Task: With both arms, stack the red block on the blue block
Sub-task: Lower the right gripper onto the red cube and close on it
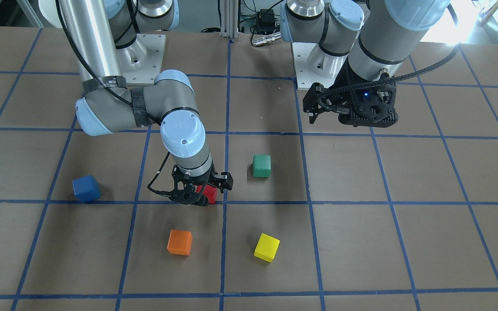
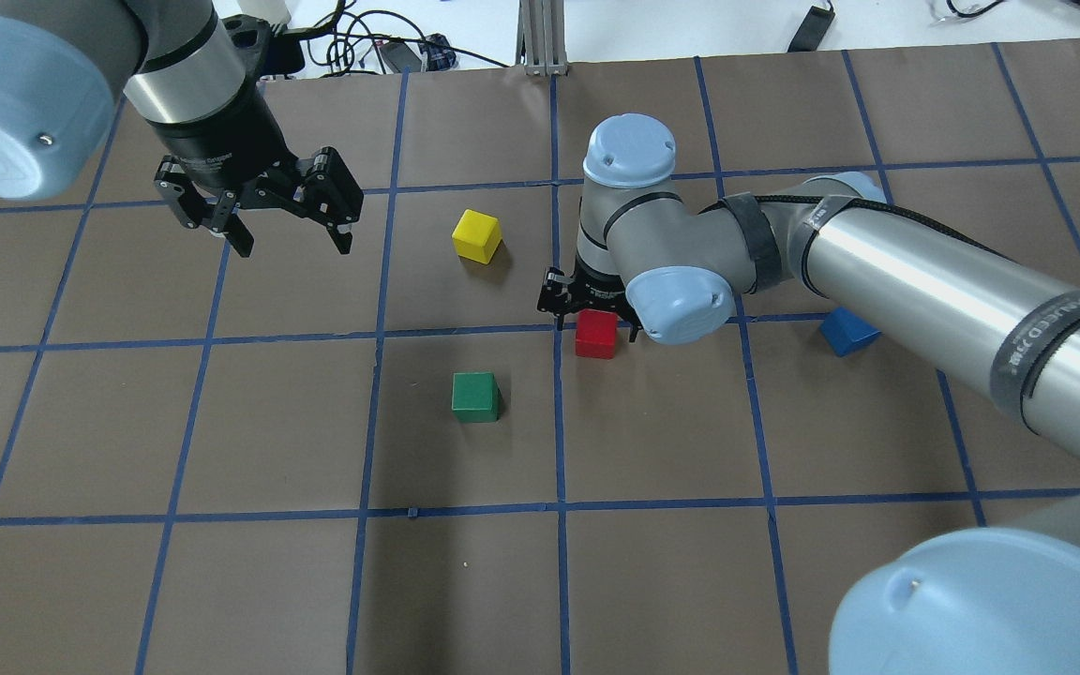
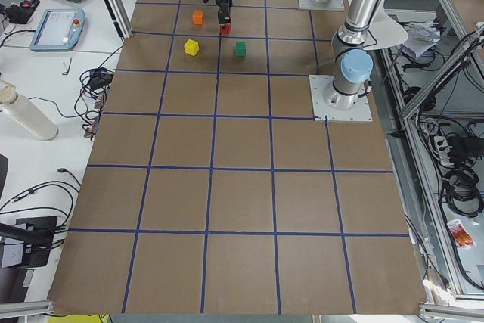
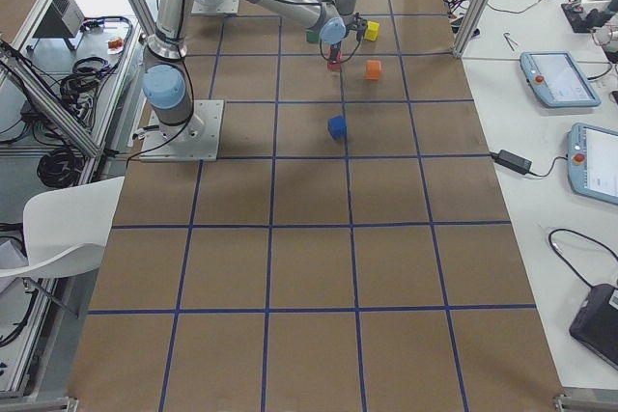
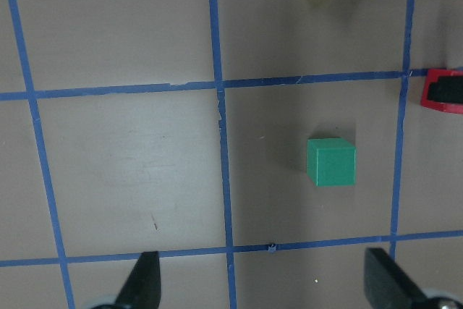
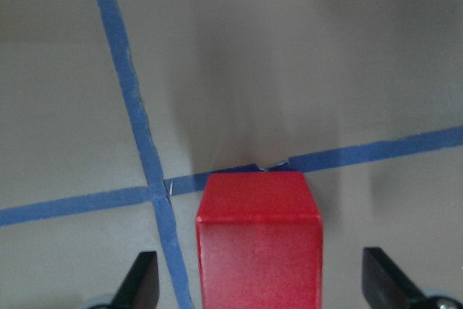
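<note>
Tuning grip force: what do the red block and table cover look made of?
Red block: painted wood or hard plastic, cannot tell which; matte faces, crisp edges, faint sheen. Table cover: looks like brown matte paper or card. Its grid lines look like blue tape, with one torn spot in the right wrist view.

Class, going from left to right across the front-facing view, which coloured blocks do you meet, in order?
blue block → orange block → red block. The green block and yellow block lie further right but overlap side to side, so they stay unordered.
</note>
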Tool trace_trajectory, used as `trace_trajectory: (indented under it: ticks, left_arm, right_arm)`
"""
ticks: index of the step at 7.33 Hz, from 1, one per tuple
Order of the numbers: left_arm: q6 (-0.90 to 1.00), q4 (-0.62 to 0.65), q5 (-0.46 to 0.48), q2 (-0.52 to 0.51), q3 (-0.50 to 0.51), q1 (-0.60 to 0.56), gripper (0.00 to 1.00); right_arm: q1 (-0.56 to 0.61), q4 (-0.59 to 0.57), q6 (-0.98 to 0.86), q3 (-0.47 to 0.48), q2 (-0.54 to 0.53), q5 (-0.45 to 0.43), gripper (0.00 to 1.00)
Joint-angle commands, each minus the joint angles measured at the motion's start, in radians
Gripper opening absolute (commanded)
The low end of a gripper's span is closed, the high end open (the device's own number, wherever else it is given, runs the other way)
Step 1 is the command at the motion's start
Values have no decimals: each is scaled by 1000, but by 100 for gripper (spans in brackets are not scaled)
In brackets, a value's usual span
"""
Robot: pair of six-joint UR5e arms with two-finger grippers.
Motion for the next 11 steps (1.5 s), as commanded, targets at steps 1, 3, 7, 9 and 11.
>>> trace_trajectory:
  ticks: [1,3,7,9,11]
  left_arm:
    - [6,44,1,10,-24,3,100]
    - [12,69,1,11,-24,3,100]
    - [26,82,1,11,-25,9,100]
    - [24,82,1,8,-25,9,100]
    - [24,82,3,8,-24,9,100]
  right_arm:
    - [0,-1,0,0,1,1,100]
    - [0,-4,-3,0,3,1,98]
    - [0,-38,-11,-1,29,1,43]
    - [2,-21,-8,0,20,-5,14]
    - [-17,105,-85,-27,-78,-63,9]
